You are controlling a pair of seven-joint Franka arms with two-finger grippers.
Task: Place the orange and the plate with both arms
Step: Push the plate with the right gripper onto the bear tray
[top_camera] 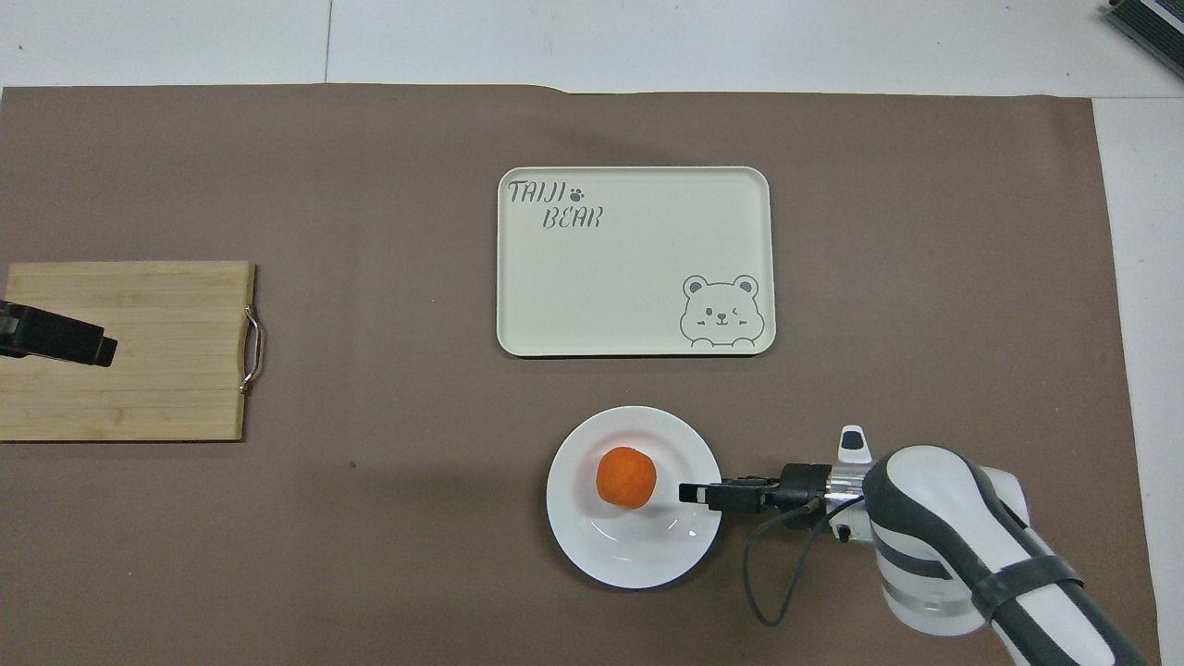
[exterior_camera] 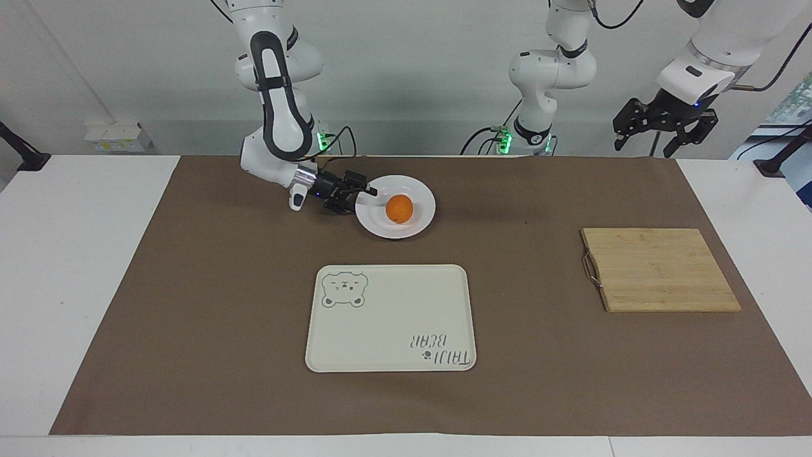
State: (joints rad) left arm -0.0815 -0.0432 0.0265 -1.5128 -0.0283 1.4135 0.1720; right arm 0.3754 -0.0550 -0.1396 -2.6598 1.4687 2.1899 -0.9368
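Writing: cream tray reads "TAIJI BEAR" w/ a paw mark, plus a winking bear drawing in one corner. The tray lies mid-table on the brown mat, farther from the robots than the plate.

Also on the mat: bamboo cutting board w/ metal handle, toward the left arm's end of the table. Nothing stands between plate and tray.

White plate sits near the robots' edge of the mat; the orange rests on it, about centre.

Right gripper lies low & near-horizontal at the plate's rim on the right arm's side, fingers spread, one above the rim and one below it, not clamped; can't tell if they touch the rim. It's apart from the orange.

Left gripper hangs raised over the left arm's end of the table, fingers spread, holding nothing; that arm waits.
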